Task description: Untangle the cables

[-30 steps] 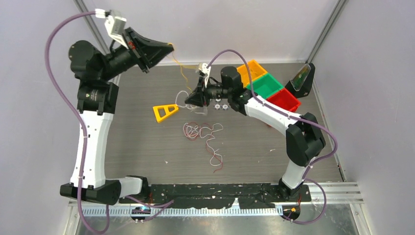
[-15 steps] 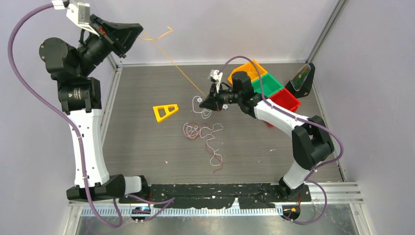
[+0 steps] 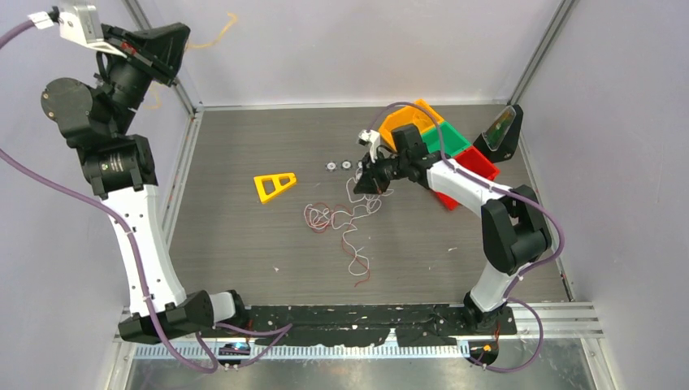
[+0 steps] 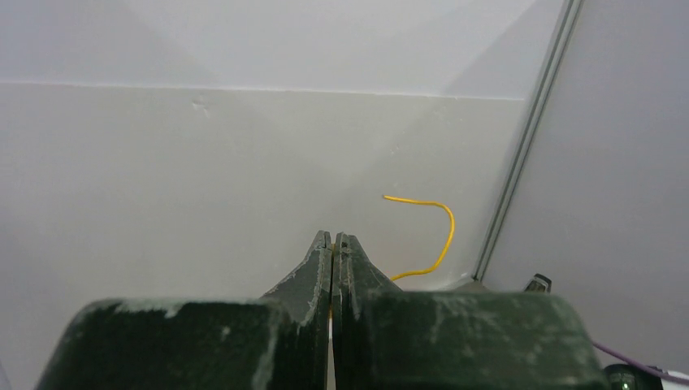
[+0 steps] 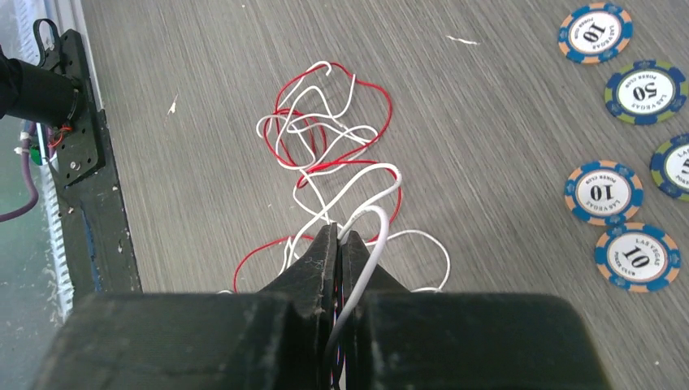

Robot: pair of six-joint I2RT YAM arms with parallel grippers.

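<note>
Nearer arm: right gripper (image 5: 337,231) pinches white cable (image 5: 374,213); red-white tangle (image 5: 325,122) trails toward middle of near edge. Left gripper (image 4: 332,237) clamps yellow cable (image 4: 452,227) above far-left corner.

A thin yellow-orange cable (image 4: 443,236) is held high above the table (image 5: 487,122), pinched between the closed left fingers (image 4: 313,268). Its free end is curled in the air against the pale wall (image 4: 203,162). A white cable (image 5: 374,209) and a red cable (image 5: 388,101) are tangled together in loose, overlapping loops on the table. One loop of the white cable is clamped between the closed right fingers (image 5: 321,260). In the top view, a strand is seen trailing from the tangle toward the near edge.
</note>
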